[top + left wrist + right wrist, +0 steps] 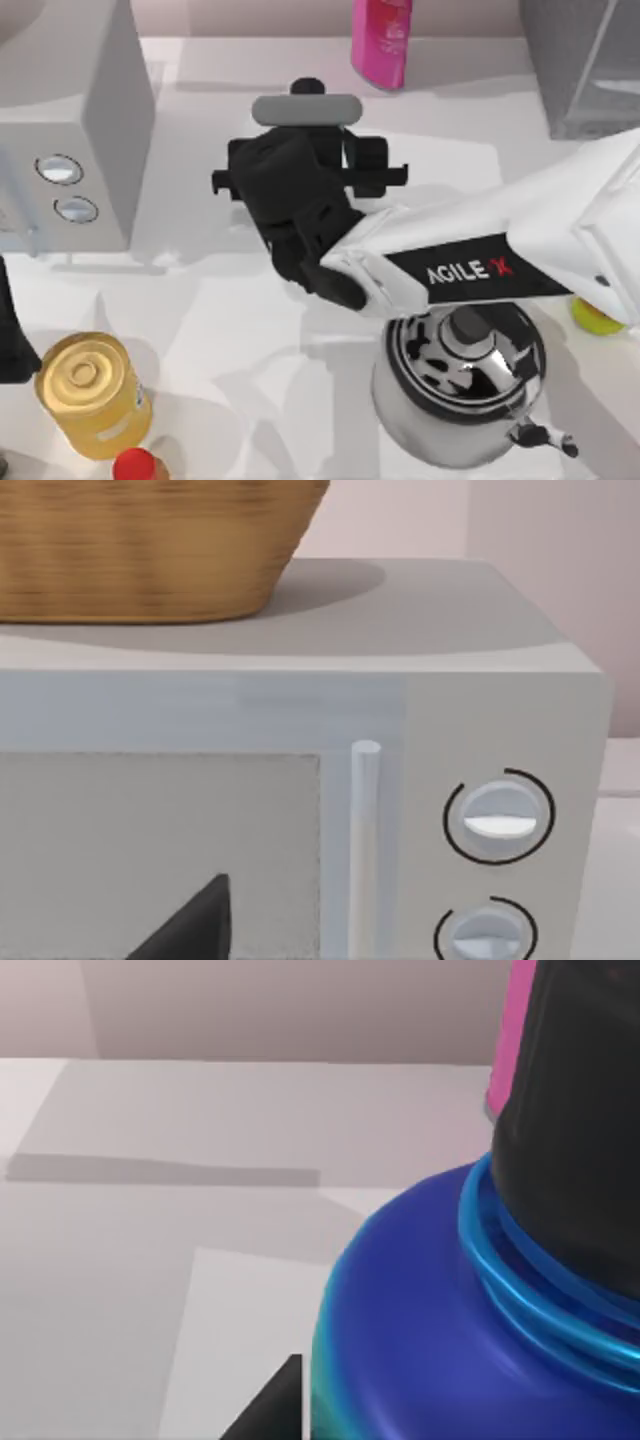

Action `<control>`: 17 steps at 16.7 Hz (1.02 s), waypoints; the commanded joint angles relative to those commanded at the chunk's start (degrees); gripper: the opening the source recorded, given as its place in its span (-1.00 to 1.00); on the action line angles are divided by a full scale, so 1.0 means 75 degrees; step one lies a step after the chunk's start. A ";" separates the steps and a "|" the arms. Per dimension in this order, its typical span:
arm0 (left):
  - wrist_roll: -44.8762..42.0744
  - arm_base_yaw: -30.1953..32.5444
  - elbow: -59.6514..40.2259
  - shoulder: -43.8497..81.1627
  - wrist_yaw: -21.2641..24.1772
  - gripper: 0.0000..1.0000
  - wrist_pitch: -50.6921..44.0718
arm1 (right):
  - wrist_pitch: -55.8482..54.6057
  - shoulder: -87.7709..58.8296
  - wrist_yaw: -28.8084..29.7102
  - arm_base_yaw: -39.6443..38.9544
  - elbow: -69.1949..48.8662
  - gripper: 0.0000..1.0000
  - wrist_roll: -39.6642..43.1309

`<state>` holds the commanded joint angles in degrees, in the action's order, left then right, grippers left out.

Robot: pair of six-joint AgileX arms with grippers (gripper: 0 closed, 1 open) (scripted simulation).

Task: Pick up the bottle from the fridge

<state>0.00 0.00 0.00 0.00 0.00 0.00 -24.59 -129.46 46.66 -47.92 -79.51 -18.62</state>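
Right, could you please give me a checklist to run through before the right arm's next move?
1. Right gripper close to the blue bottle: ok.
2. Firm hold on the blue bottle: cannot tell.
3. Right gripper away from the fridge, over the table's middle: ok.
4. Room to the pink bottle beyond: cannot tell.
5. Left gripper out of the way, facing the microwave: ok.
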 joint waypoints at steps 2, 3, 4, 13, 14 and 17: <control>0.0000 0.0000 0.0000 0.0000 0.0000 1.00 0.0000 | 0.0000 0.0000 0.0000 0.0000 0.0000 -1.00 0.0000; 0.0000 0.0000 0.0000 0.0000 0.0000 1.00 0.0000 | 0.0000 0.0000 0.0000 0.0000 0.0000 -0.85 0.0000; 0.0000 0.0000 0.0000 0.0000 0.0000 1.00 0.0000 | 0.0000 0.0000 0.0000 0.0000 0.0000 -0.70 0.0000; 0.0000 0.0000 0.0000 0.0000 0.0000 1.00 0.0000 | 0.0000 0.0000 0.0000 0.0000 0.0000 0.66 0.0000; 0.0000 0.0000 0.0000 0.0000 0.0000 1.00 0.0000 | 0.0000 0.0000 0.0000 0.0000 0.0000 0.81 0.0000; 0.0000 0.0000 0.0000 0.0000 0.0000 1.00 0.0000 | 0.0000 0.0000 0.0000 0.0000 0.0000 1.00 0.0000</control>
<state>0.00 0.00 0.00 0.00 0.00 0.00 -24.59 -129.46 46.66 -47.92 -79.51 -18.62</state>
